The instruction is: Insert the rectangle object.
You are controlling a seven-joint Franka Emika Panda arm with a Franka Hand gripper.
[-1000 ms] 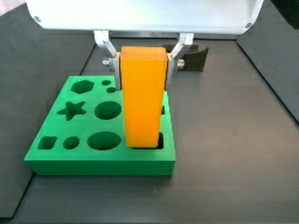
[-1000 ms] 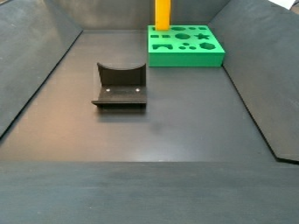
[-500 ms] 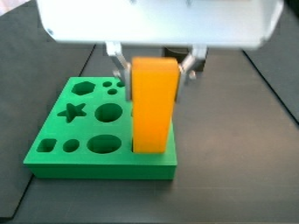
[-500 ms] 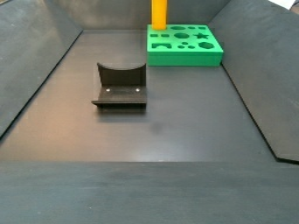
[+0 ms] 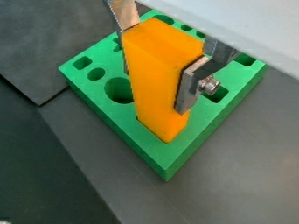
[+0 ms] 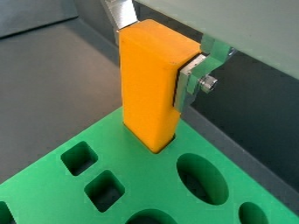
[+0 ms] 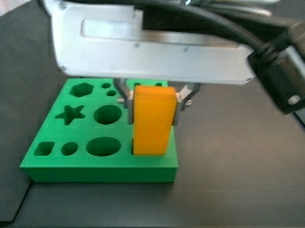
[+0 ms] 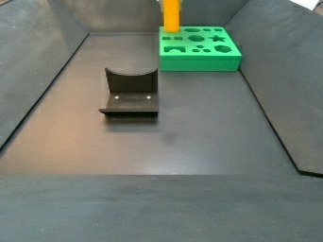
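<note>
Gripper: our gripper (image 5: pixel 158 48) sits over one edge of the green board (image 5: pixel 176 157); its flat silver fingers (image 5: pixel 194 83) are pinching the rectangle object near its upper half, one plate per side.
Rectangle object: we see the orange-yellow block (image 5: pixel 156 79) upright, its lower end entering the board's rectangular slot. In a wrist view (image 6: pixel 152 83) the bottom looks partly sunk, most of the block above the board. Not fully seated, we judge.
Board: green, w/ star, hexagon, round and square holes (image 7: pixel 74 113) all vacant. It rests on the dark bench (image 8: pixel 177 142) by the far wall in a side view (image 8: pixel 202 49).
Fixture: dark L-shaped bracket (image 8: pixel 128 93), well apart from the board; no part in this step.
Stage: we judge insertion begun, final push down + release left.
Risk 1: slight tilt of block vs slot → it jams on the slot walls; more downward force could then shove or lift the board, which doesn't look clamped.
Risk 2: letting go early → tall block leans, may stay half in.
Risk 3: fingers descending too far → plates hit the board top.
Unclear: depth of slot; can't tell.
</note>
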